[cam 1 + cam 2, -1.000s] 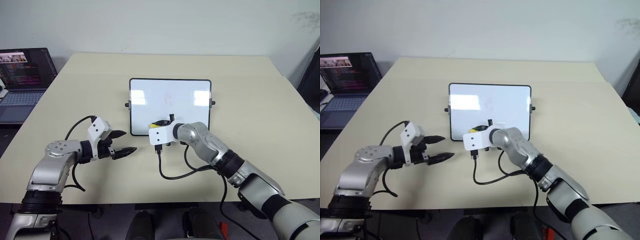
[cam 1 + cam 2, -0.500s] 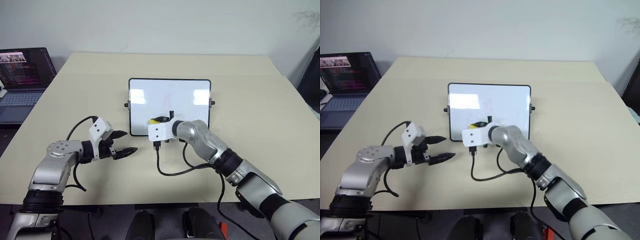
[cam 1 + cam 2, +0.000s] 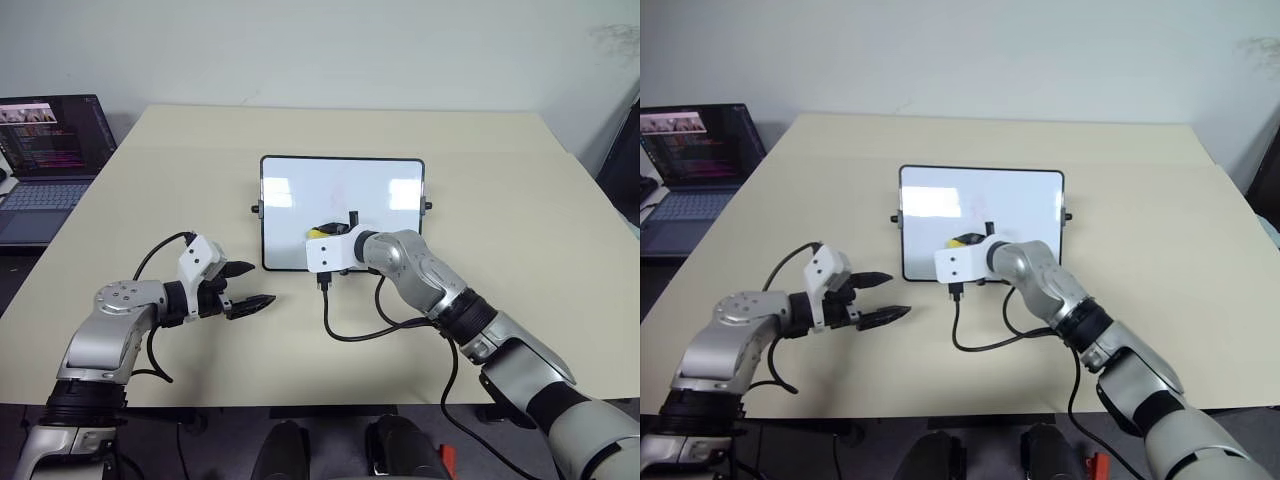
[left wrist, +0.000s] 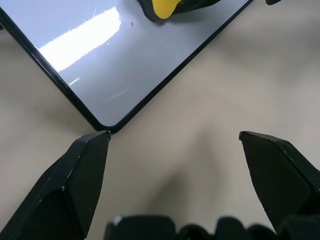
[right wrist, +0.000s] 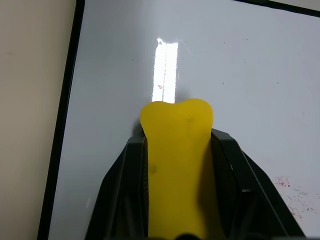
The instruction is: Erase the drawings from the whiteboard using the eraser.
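Item: eraser [image 5: 176, 165], pinched in right gripper [image 3: 335, 232] over whiteboard [image 3: 385, 195], underside hiding; drawings [image 5: 292, 192] (faint red specks) barely showing. Left gripper [image 3: 247, 286] hovering spread beside board.

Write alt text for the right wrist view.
The right pincer is shut on the yellow eraser, held over the glossy whiteboard. Faint red drawings remain on the board beside the pincer, and the beige table shows past the board's black frame.
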`<state>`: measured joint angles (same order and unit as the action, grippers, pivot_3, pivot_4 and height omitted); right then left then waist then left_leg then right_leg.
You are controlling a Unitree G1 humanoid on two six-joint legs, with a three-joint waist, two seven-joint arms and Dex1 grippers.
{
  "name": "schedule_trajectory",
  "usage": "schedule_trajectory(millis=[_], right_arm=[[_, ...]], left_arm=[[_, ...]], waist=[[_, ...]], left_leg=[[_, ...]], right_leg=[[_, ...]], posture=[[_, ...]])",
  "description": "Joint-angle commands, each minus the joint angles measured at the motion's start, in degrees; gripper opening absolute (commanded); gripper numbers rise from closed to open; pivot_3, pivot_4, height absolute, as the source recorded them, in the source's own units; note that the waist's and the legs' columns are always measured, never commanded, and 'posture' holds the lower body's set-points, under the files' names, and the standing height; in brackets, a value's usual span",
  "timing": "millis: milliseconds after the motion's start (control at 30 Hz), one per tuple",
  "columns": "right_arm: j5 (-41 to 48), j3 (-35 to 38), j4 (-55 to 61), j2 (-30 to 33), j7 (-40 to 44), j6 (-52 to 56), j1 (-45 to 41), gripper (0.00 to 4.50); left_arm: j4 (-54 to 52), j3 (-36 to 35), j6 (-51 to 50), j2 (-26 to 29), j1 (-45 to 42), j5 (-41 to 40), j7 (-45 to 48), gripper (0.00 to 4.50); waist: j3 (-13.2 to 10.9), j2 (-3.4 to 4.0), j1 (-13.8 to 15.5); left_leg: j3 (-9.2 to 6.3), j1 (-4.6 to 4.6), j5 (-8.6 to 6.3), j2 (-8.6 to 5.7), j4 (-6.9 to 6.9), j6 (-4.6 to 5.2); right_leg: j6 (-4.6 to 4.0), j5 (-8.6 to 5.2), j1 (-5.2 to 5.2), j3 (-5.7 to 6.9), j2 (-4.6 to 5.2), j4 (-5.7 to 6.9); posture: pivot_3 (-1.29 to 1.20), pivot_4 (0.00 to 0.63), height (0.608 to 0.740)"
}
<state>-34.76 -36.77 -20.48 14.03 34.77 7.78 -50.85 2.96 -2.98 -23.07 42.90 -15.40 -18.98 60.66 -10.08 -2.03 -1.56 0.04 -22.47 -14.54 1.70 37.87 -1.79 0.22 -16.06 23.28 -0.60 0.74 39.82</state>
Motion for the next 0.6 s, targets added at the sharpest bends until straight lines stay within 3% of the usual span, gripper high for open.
schedule_trajectory(millis=[33,333,600], right_arm=[[-1.38,0.97,-2.28,1.0,-0.32,1.75,0.91,1.29],[-0.77,0.44,-6.31,-7.75,-4.44,0.27,-2.51,1.29],[-0.59,2.07,-6.86,-4.3,-3.68,0.78,-1.39,1.29]], left_arm=[[-0.65,-0.18,0.97,-0.11,-0.86,-0.21,0.1,4.5],[-0.74,-0.08,0.9,-0.21,-0.95,-0.25,0.02,4.5],[-1.08,-0.19,0.68,-0.32,-0.76,-0.36,-0.22,4.5]], waist=[[0.0,0.0,0.0],[-0.01,0.01,-0.74],[-0.01,0.01,-0.32]], left_leg=[[0.01,0.0,0.0,0.0,0.0,0.0],[0.04,0.06,0.0,0.14,-0.05,0.0],[0.03,-0.05,-0.02,0.11,-0.06,-0.01]], right_leg=[[0.0,0.0,0.0,-0.01,0.0,0.0],[-0.01,0.0,0.03,-0.08,-0.15,0.03],[-0.03,-0.01,0.09,-0.07,-0.1,-0.03]], posture=[[0.0,0.15,0.74],[0.0,0.15,0.74],[0.0,0.15,0.74]])
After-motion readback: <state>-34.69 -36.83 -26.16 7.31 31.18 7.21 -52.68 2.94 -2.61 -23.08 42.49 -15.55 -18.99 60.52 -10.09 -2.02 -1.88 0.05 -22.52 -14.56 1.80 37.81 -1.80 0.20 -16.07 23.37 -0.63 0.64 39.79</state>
